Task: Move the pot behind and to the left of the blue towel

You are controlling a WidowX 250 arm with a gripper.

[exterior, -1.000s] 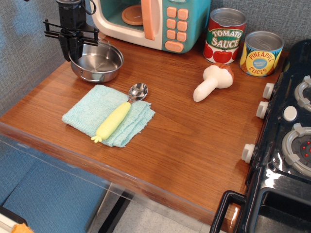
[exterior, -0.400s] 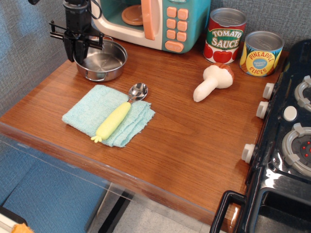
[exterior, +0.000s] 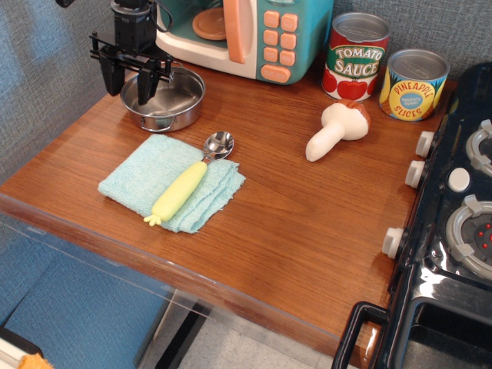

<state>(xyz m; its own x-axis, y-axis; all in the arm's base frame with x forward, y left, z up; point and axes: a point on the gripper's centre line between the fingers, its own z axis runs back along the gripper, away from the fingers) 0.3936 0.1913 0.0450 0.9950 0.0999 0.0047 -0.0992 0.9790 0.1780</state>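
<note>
The shiny steel pot point(exterior: 175, 100) stands on the wooden counter behind the blue towel point(exterior: 134, 178), a little to its left, close to the toy microwave. My gripper point(exterior: 128, 83) hangs over the pot's left rim with its fingers spread. One finger is outside the rim and the other is inside the pot. It holds nothing. A spoon with a yellow handle point(exterior: 183, 187) lies on the towel.
A teal toy microwave point(exterior: 254, 34) stands right behind the pot. A toy mushroom point(exterior: 336, 128), a tomato sauce can point(exterior: 355, 55) and a pineapple can point(exterior: 413, 83) are at the back right. A black stove point(exterior: 461, 215) fills the right edge. A grey wall runs along the left.
The gripper carried the pot a short way right and back toward the microwave. Its fingers, narrow on the rim before, have now spread open.
</note>
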